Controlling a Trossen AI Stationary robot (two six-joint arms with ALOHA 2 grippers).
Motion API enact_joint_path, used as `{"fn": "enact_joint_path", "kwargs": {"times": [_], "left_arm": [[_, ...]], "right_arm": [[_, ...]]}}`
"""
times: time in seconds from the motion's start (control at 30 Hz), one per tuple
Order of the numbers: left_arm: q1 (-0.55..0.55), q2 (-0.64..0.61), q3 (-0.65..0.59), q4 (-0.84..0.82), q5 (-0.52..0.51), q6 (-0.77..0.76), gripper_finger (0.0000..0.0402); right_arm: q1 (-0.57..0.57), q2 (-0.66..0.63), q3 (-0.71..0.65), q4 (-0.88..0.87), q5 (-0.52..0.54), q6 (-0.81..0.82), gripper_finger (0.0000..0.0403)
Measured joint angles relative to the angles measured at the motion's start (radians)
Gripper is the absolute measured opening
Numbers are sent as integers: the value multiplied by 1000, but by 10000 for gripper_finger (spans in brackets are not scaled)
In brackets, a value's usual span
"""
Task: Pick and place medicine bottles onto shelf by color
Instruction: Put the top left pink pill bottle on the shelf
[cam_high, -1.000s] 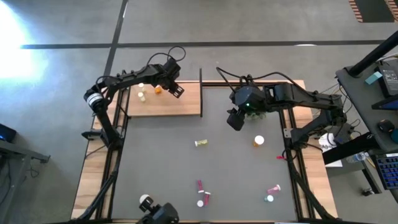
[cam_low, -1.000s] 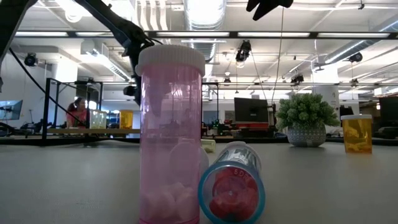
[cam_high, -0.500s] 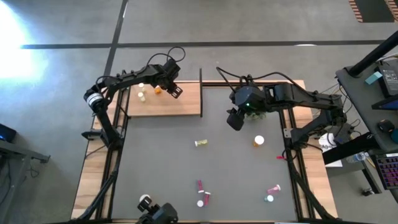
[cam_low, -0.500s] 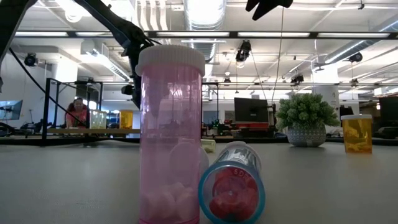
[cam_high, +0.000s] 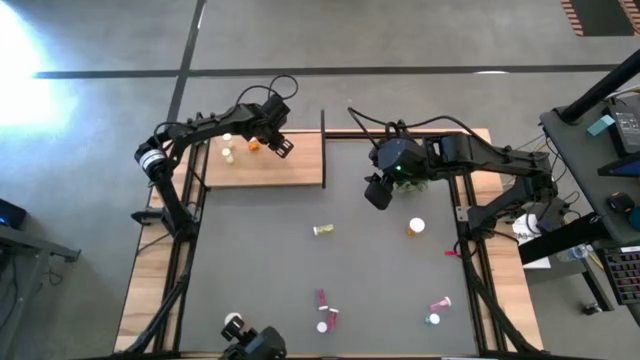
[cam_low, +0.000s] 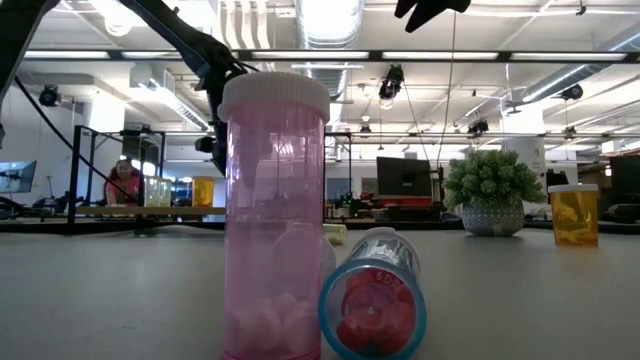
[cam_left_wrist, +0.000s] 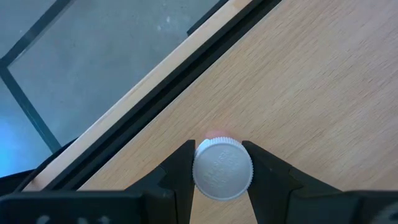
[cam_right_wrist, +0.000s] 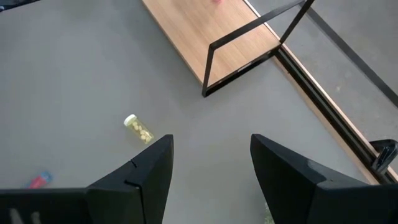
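Two dark arms are reaching over the grey mat (cam_high: 260, 250) from opposite sides. The shelf (cam_high: 290, 168), a light-wood board with a thin black post (cam_high: 324, 150) at one end, is lying along the mat's far edge on the left arm's side.

The left gripper (cam_high: 262, 143) is hanging over the shelf, its fingers (cam_left_wrist: 180, 168) part open around an orange bottle (cam_left_wrist: 222, 169) that is standing upright on the wood; the wrist view is showing the white cap between both fingers. Two pale bottles (cam_high: 228, 147) are standing just beside it on the shelf, further from the post.

The right gripper (cam_high: 377, 192) is hovering above the mat near the post end of the shelf, jaws standing wide with nothing between them. A small green plant (cam_low: 492, 190) is sitting on the mat close to it, largely under the arm when seen from above.

Several bottles are lying or standing on the mat. A yellowish bottle (cam_high: 323, 230) is lying on its side near the middle. An amber bottle (cam_high: 416, 227) is standing upright near the right arm's side. Close to the near edge, a pink bottle (cam_low: 274, 215) is standing upright with a red-filled bottle (cam_low: 373, 305) lying touching it. Two more bottles (cam_high: 436, 310) are at the near corner on the right arm's side, one lying and one standing.
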Motion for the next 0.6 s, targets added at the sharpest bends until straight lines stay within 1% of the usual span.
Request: {"fn": "enact_joint_path", "kwargs": {"times": [0.6], "left_arm": [[0,-17,3,-12,6,-1,105]], "right_arm": [[0,0,0,0,0,0,206]]}}
